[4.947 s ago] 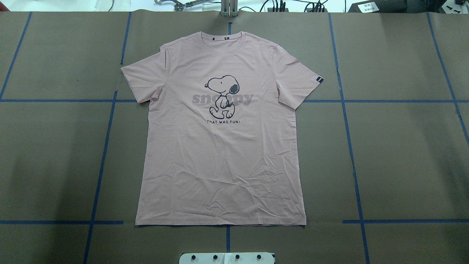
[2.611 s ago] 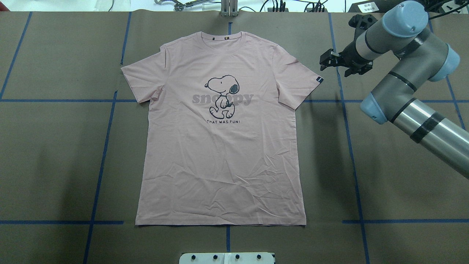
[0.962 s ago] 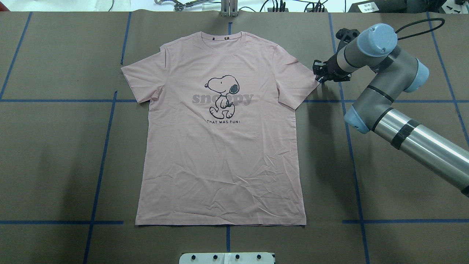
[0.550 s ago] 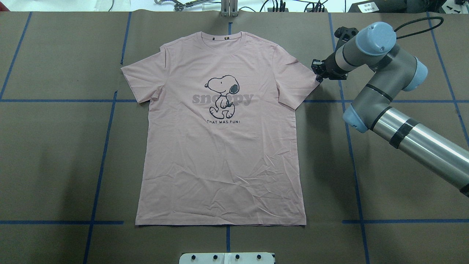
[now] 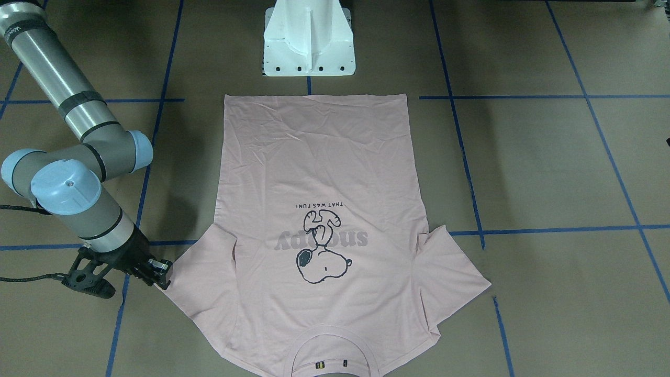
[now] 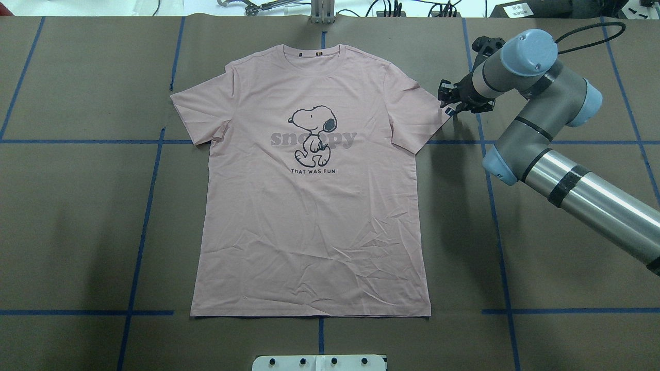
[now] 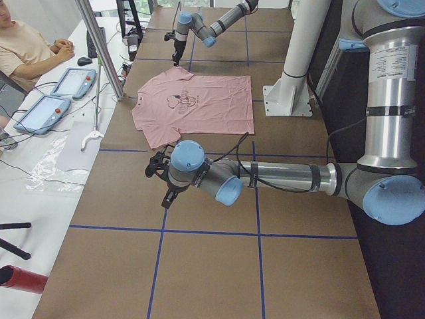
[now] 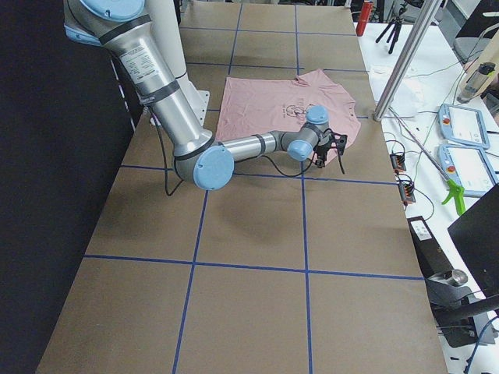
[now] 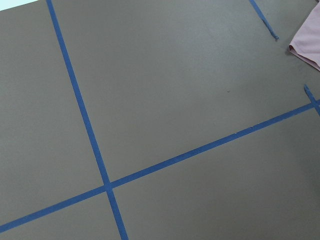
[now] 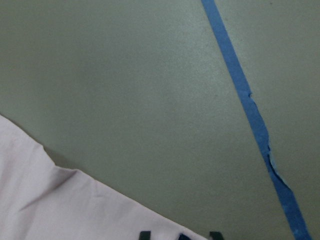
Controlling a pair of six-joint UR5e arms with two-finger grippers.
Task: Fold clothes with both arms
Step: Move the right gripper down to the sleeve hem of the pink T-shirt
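While the T-shirt [image 6: 309, 221] lies flat and print-up on the table [image 6: 567, 247], mid-frame in the overhead view, its collar [image 6: 312, 51] is at the top, so the long axis runs top to bottom. The right gripper [image 6: 447, 99] sits upper right, at the outer tip of the sleeve [image 6: 420, 116]; the shirt lies directly frame-left of it. Jaws look spread, no fabric lifted; touching or just beside the cuff, can't tell. The left gripper [image 7: 165, 193] shows only in the left side view, near the opposite sleeve [image 7: 149, 129] but apart; spread or closed, can't tell. Right arm is nearer. My read: pinch the cuff, carry it frame-left across the long axis.
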